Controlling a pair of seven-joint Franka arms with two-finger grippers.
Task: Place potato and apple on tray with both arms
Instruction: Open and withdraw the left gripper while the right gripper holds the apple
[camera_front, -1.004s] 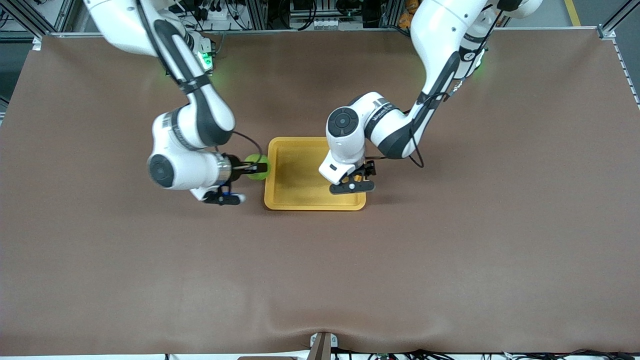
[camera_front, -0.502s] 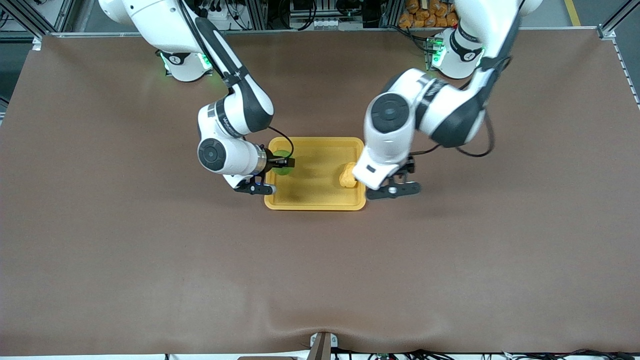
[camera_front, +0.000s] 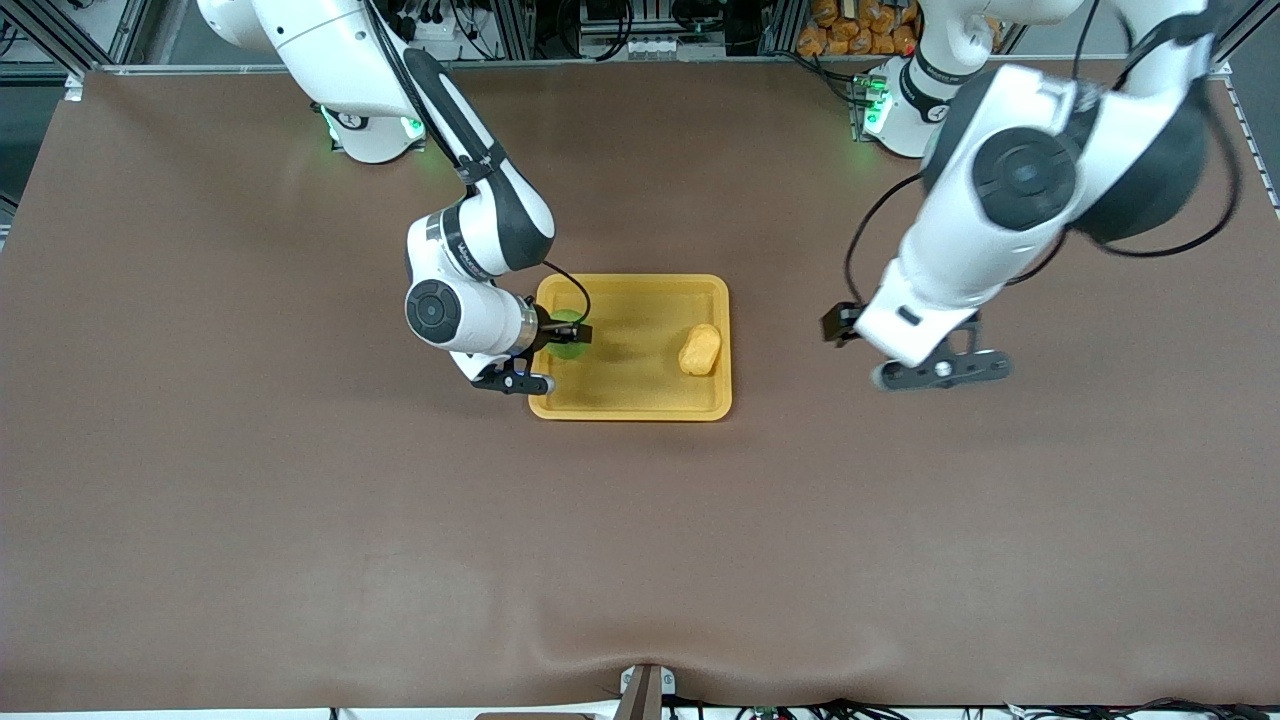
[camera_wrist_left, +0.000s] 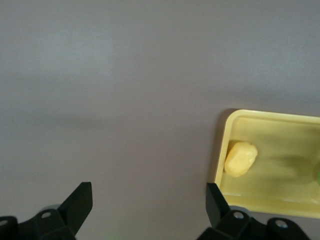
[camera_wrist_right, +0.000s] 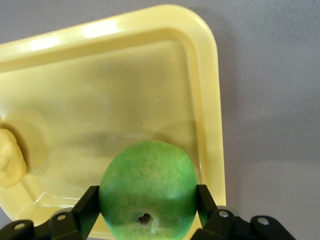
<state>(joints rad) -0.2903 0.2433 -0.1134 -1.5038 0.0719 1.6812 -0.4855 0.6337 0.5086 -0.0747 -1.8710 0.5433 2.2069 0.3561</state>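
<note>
While our right gripper (camera_front: 568, 333) holds the apple (camera_front: 566, 335) clamped just above the tray (camera_front: 630, 405) at the right arm's end, the potato (camera_front: 700, 349) already lies in the tray. Our left gripper (camera_wrist_left: 145, 207) hangs wide open, empty, over bare table. Half done; apple release remains.

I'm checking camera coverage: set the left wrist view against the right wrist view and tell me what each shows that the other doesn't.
Only the left wrist view shows the left gripper, fingers spread wide and empty over bare table off the tray's end nearest the left arm.

Only the right wrist view shows the right gripper, closed on the apple over the tray's end nearest the right arm.

Both show the yellow tray and the potato lying in it, free of any gripper; the right wrist view catches only the potato's edge.
</note>
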